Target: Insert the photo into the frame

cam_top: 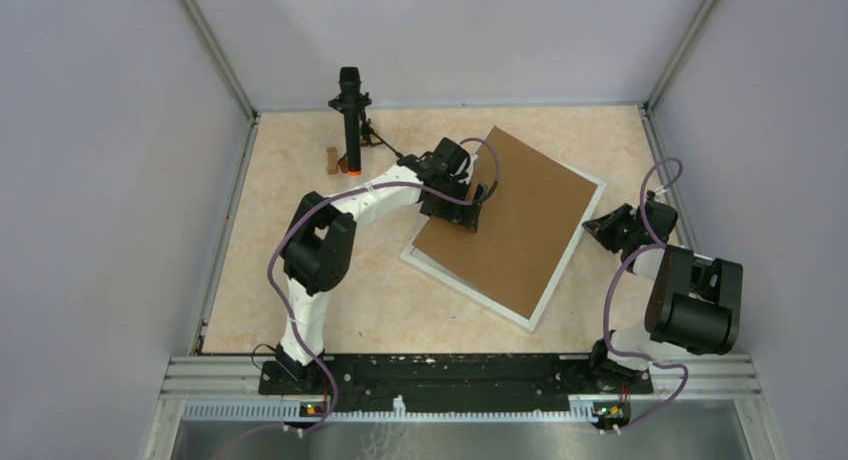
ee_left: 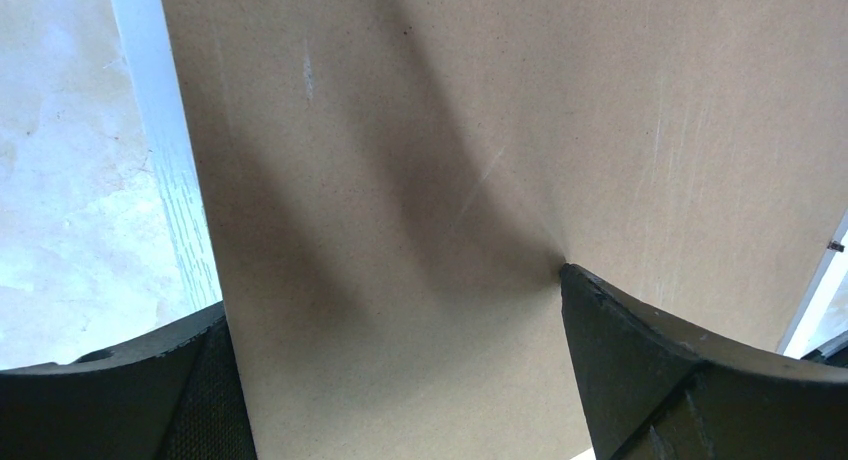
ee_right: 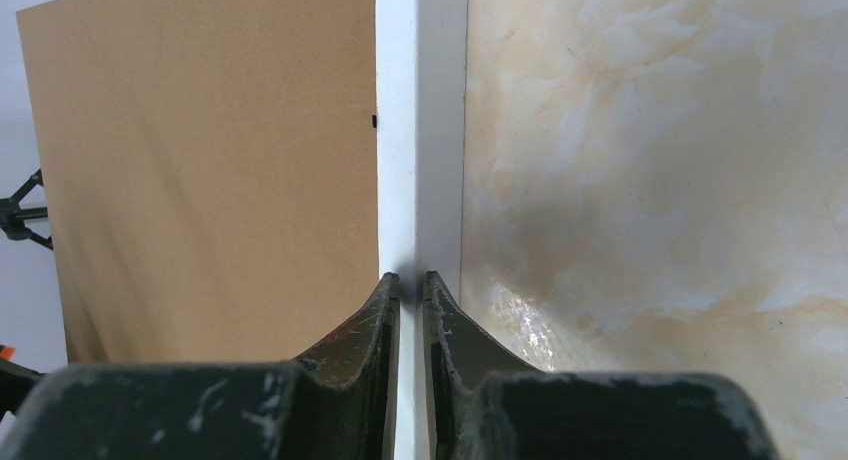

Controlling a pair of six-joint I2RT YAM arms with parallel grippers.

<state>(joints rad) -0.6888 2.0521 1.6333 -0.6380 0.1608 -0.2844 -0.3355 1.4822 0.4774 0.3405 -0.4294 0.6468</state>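
A brown cardboard sheet [cam_top: 520,230] lies on the thin white frame [cam_top: 418,258], turned diagonally in mid-table. The photo is hidden. My left gripper [cam_top: 480,202] hovers open over the sheet's left part. In the left wrist view its jaws [ee_left: 390,295] stand wide apart above the cardboard [ee_left: 450,130], with the right fingertip [ee_left: 580,285] touching it and the frame's rail [ee_left: 160,140] at the left. My right gripper [cam_top: 592,225] is at the frame's right side. Seen from the right wrist, it [ee_right: 410,278] is shut on the white rail [ee_right: 415,130], beside the cardboard [ee_right: 210,160].
A black stand [cam_top: 350,120] with tripod legs rises at the back left, a small wooden block [cam_top: 332,160] beside it. The beige marbled tabletop [cam_top: 300,180] is walled by grey panels on three sides. The arms' base rail runs along the near edge.
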